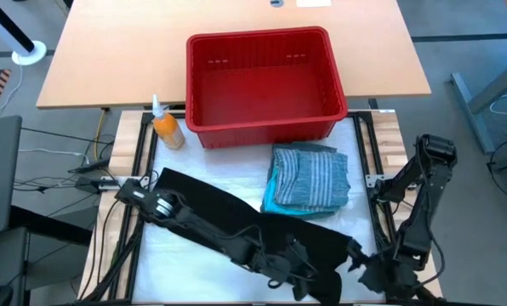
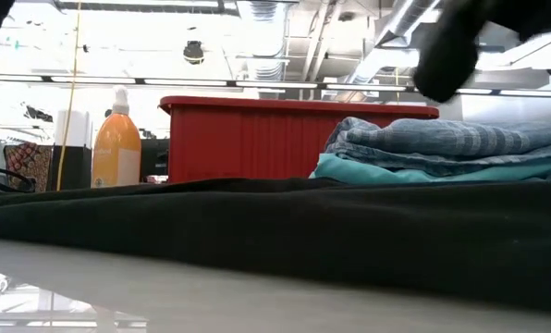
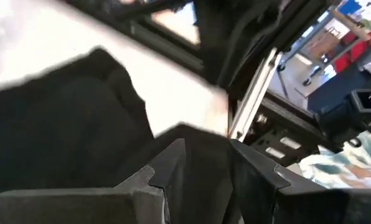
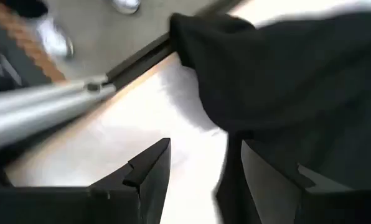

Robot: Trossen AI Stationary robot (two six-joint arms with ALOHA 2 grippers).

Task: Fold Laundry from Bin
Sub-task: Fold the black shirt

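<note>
Black garment (image 1: 236, 217) lies spread across tabletop (image 1: 177, 255) front. Left hand (image 3: 204, 171) part open above its near edge; right hand (image 4: 201, 165) fingers apart at its corner by tabletop's right-front edge. Folded striped shirt (image 1: 315, 177) on turquoise garment (image 1: 275, 197), just before red bin (image 1: 262, 81).

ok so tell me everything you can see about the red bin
The red bin is a rectangular plastic basket with ribbed, slotted walls and a thick rim. It stands upright and empty at the table's far side, beyond the folded stack. An orange bottle stands beside its left corner. Neither gripper is near it.
</note>
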